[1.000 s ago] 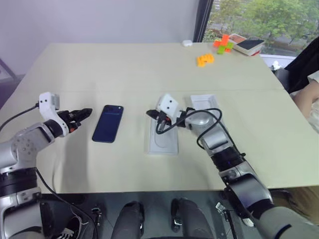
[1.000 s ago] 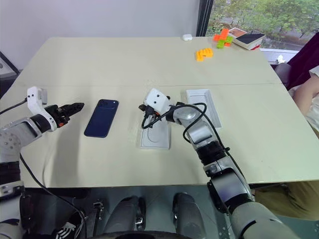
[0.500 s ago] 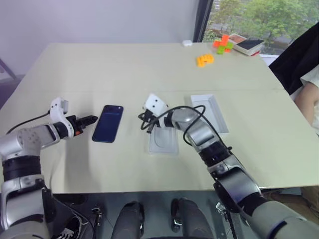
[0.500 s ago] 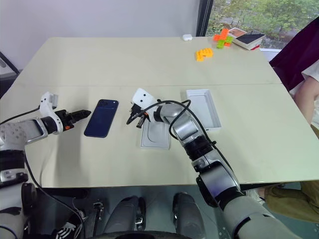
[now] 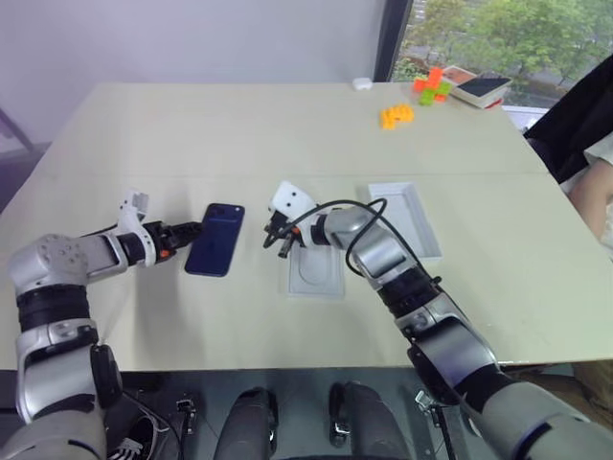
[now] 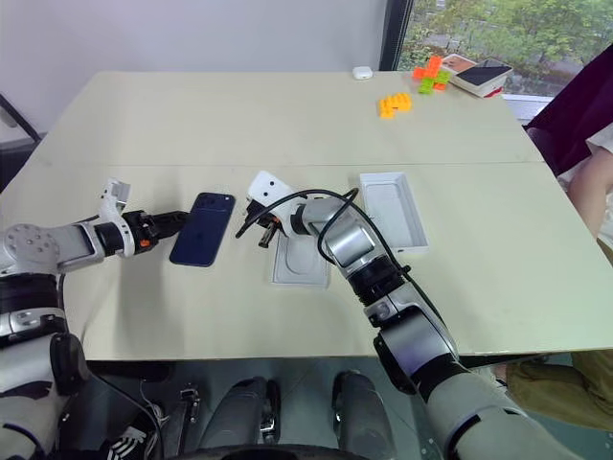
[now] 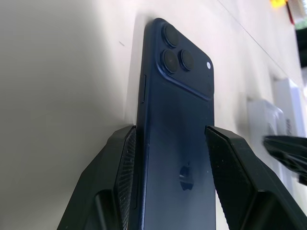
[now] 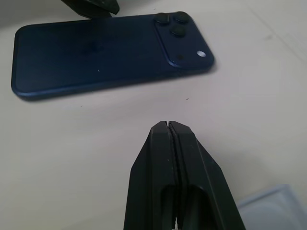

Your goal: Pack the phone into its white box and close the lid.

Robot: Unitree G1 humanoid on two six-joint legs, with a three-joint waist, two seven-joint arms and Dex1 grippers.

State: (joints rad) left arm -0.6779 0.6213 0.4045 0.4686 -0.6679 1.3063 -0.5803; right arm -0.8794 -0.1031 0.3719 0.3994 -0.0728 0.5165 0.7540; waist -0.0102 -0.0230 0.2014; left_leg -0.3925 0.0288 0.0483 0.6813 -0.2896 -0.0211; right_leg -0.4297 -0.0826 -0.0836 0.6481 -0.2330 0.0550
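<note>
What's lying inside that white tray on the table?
The white box looks empty. The phone lies apart on the table, at the left gripper fingertips.

We have the two head views looking forward and down over the pale beige worktop (image 5: 287, 125), far edge and window in frame; they share nearly the whole scene, slightly offset sideways. Left wrist cam sits very close and low, looking along the left tool (image 7: 172, 143) at the left edge of the slim glossy navy-blue smartphone (image 7: 177, 143). Right wrist cam looks past the right tool (image 8: 171, 127) at that phone from its far side, close in. All four share it.
</note>
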